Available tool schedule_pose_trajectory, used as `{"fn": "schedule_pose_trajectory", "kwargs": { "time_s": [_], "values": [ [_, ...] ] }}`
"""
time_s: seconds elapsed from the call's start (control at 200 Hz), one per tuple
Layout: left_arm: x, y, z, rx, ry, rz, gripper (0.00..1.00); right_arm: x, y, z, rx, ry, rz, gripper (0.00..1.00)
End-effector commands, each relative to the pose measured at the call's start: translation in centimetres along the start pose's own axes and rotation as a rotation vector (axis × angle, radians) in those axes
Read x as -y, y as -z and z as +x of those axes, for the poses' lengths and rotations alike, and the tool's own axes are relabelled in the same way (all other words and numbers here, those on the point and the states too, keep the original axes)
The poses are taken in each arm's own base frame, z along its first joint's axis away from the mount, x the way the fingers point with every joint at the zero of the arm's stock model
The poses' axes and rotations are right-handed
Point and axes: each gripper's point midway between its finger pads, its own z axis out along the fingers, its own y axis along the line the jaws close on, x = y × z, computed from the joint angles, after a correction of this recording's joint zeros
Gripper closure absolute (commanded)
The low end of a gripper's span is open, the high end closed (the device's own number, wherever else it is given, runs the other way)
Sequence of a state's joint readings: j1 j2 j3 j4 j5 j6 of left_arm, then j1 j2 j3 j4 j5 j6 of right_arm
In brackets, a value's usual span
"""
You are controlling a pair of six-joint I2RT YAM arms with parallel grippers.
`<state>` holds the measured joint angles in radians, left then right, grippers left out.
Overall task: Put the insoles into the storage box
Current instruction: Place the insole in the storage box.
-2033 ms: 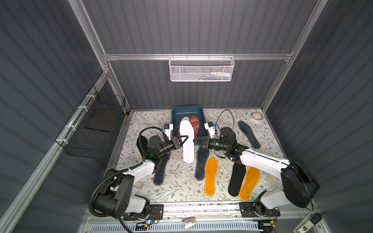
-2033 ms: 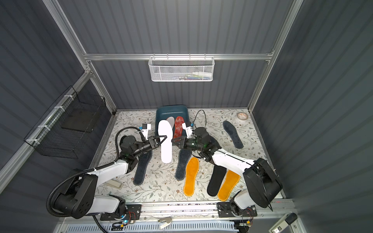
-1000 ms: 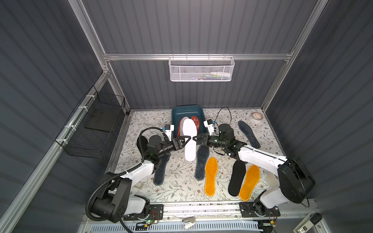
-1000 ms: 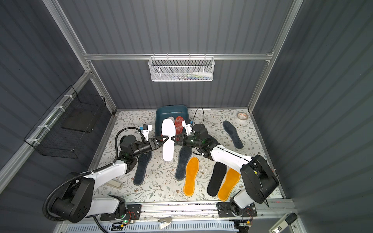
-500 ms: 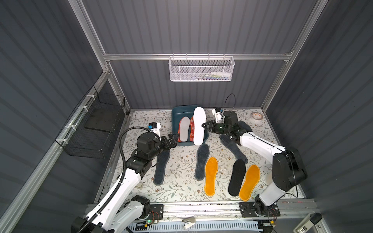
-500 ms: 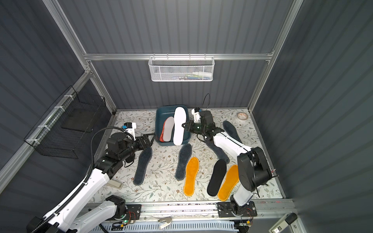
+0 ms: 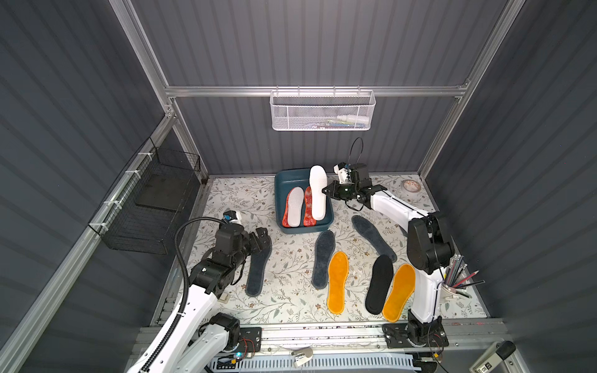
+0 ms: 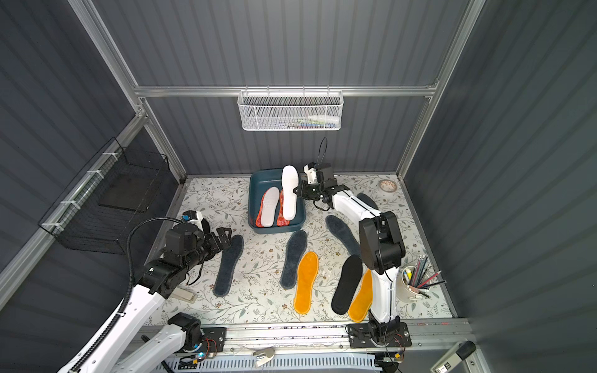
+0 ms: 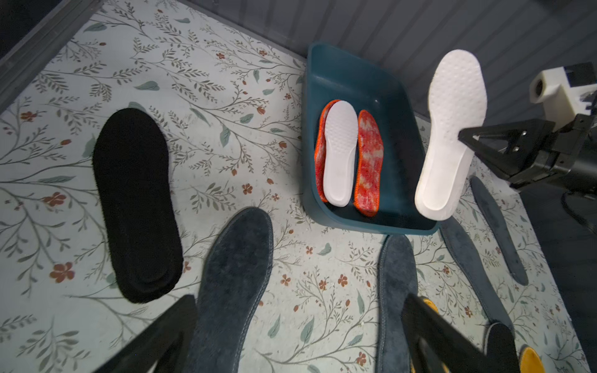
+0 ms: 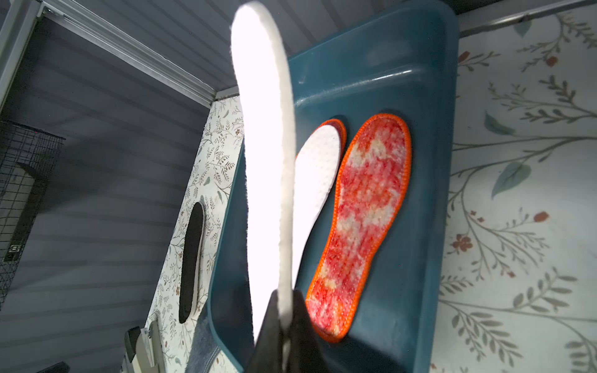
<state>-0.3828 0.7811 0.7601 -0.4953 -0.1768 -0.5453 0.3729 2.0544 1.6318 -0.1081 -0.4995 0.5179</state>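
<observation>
Over the right-hand side of the storage box [image 7: 286, 182], your right jaws stayed clenched on the edge of the white insole [image 7: 317, 190], which hung tilted, heel low over the box and toe raised toward the back wall. Two seconds before, that insole lay half out over the box's near rim with both arms beside it. Since then your right arm [image 7: 387, 203] had carried it lower and farther back. Your left arm [image 7: 226, 252] had drawn away to the near left of the counter [image 7: 290, 258], the left jaws released wide and empty above a dark grey insole [image 7: 258, 268]. A second white insole [image 7: 295, 206] and a red-orange insole [image 7: 309, 206] lay inside the box. Both top views hid what the left wrist view showed: a black insole [image 9: 135, 206] flat on the counter beside that arm. Only the right wrist view showed the held insole [image 10: 258, 129] edge-on, pinched between the jaws; another red-orange rim peeked from under the second white insole.
</observation>
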Motion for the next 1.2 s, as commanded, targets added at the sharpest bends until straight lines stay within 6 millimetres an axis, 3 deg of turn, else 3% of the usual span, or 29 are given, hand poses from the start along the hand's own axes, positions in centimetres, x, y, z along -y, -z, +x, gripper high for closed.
{"fn": "schedule_pose_trajectory", "kwargs": {
  "time_s": [0.0,0.54,0.821,1.191],
  "values": [
    [-1.5,1.0,0.3,0.0,0.003,-0.067,0.0,0.6,-1.0,0.4,-0.045,0.007,0.004,1.0],
    [-2.8,1.6,0.2,0.018,0.0,-0.132,0.0,2.2,-5.4,2.7,-0.123,-0.033,0.004,1.0],
    [-3.1,1.6,0.2,0.015,0.002,-0.152,0.0,3.3,-6.4,3.1,-0.131,-0.039,0.04,1.0],
    [-3.1,1.3,0.2,0.01,0.006,-0.159,0.0,4.2,-7.2,3.3,-0.158,-0.024,0.081,0.84]
  ]
}}
